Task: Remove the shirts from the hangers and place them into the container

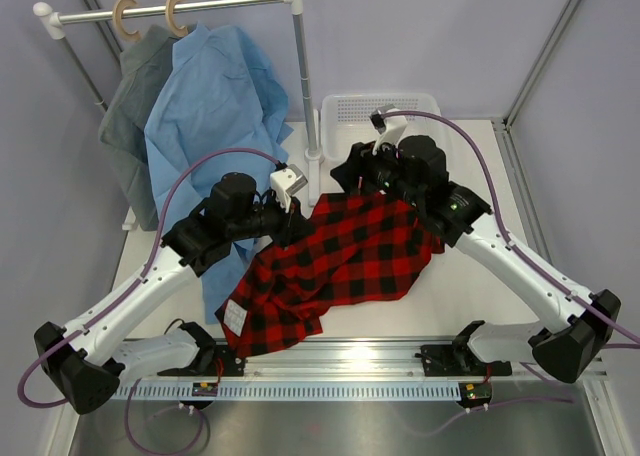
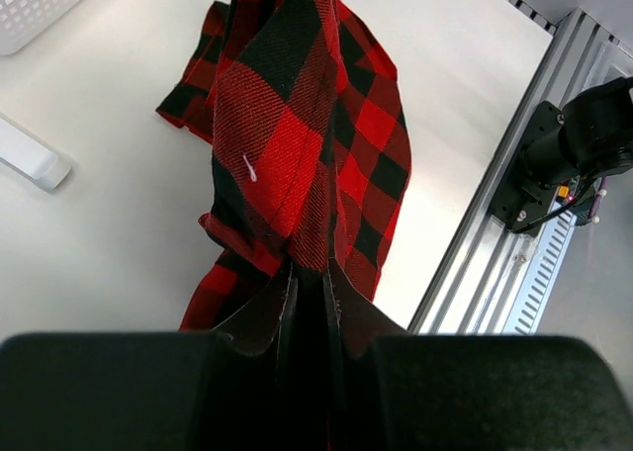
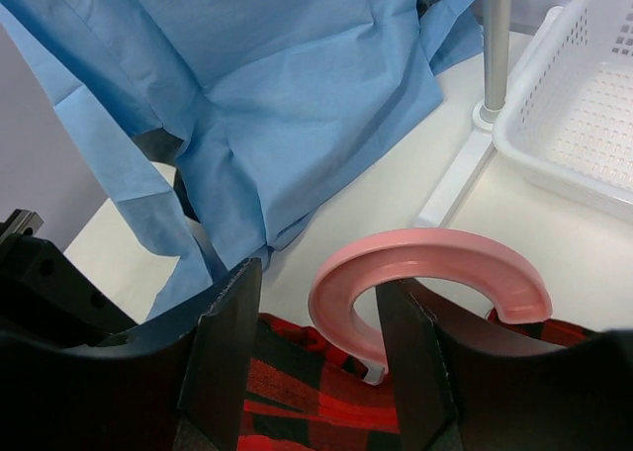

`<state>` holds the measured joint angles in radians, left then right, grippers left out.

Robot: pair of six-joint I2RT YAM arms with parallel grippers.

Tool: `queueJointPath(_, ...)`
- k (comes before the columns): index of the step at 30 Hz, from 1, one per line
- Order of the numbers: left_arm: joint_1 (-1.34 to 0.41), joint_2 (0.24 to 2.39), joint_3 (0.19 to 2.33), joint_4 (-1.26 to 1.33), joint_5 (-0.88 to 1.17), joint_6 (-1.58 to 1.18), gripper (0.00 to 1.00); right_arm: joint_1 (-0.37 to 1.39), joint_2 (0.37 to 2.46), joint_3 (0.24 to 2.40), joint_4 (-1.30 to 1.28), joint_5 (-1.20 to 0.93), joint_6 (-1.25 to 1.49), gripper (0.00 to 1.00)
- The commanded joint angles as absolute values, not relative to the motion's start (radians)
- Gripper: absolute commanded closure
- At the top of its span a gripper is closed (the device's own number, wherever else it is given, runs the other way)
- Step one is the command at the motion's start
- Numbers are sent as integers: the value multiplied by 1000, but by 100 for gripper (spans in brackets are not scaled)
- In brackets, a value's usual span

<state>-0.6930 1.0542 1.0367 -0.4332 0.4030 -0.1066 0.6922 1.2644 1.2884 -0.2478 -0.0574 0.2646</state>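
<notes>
Standing at the far left of the table (image 1: pixel 470 286), the rack (image 1: pixel 297 76) carried the light blue shirt (image 1: pixel 215 96) and, half behind it, the grey shirt (image 1: pixel 130 106). The plaid shirt (image 1: pixel 350 256) was off the rail, slung between the two arms above the middle of the table with its tail drooping toward the near edge. The container (image 1: pixel 350 116) sat just right of the rack's post; what showed of it held no shirt.

The left gripper (image 2: pixel 309 271) was nipped nearly closed on a fold of plaid cloth. The right gripper (image 3: pixel 318 278) stood partly apart, its fingers (image 3: pixel 223 342) astride the neck of the pink hanger (image 3: pixel 425 258), with a gap showing on one side, so no firm pinch yet.

The step in hand looked to be parting the plaid shirt from that hanger. Doing it well would call for the right jaws to clamp squarely on the neck below the hook's curve, so the plastic cannot twist. Then the arms should draw apart along the shoulder line, easing the collar over the hanger rather than tearing at it. The left grip should hold cloth only.

Counted: one rack; three shirts; one container; three hangers, judged by hooks alone, two tan hooks (image 1: pixel 126 18) on the rail and one pink; two grippers.
</notes>
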Motion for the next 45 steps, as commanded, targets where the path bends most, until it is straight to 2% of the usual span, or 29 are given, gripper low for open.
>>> queueJointPath(1,-698,1025,1032,-341,405,-112,100,722,1279,1344,-186,-15,244,43)
queueJointPath(7,-699,1020,1032,-341,400,-114,100,738,1287,1333,-196,41,242,51)
queueJointPath(11,-698,1019,1031,-341,402,-114,100,741,1279,1324,-207,77,232,68)
queueJointPath(13,-698,1019,1031,-341,403,-117,100,742,1264,1318,-209,92,219,90)
queueJointPath(14,-698,1019,1031,-341,403,-118,100,742,1264,1316,-209,98,216,90)
queueJointPath(15,-698,1019,1032,-341,403,-121,98,742,1252,1313,-207,106,212,100)
queueJointPath(16,-698,1019,1032,-339,403,-126,83,742,1244,1304,-199,115,201,100)
queueJointPath(19,-699,1017,1042,-339,399,-138,58,742,1210,1278,-180,126,177,100)
queueJointPath(20,-698,1017,1046,-341,391,-143,47,744,1201,1273,-175,126,167,100)
queueJointPath(23,-698,1020,1092,-339,364,-175,39,744,1166,1255,-158,133,137,100)
queueJointPath(34,-701,1184,1304,-339,364,-288,40,750,1101,1177,-45,106,83,100)
queueJointPath(45,-715,1288,1345,-341,341,-304,50,750,1072,1154,-21,98,75,100)
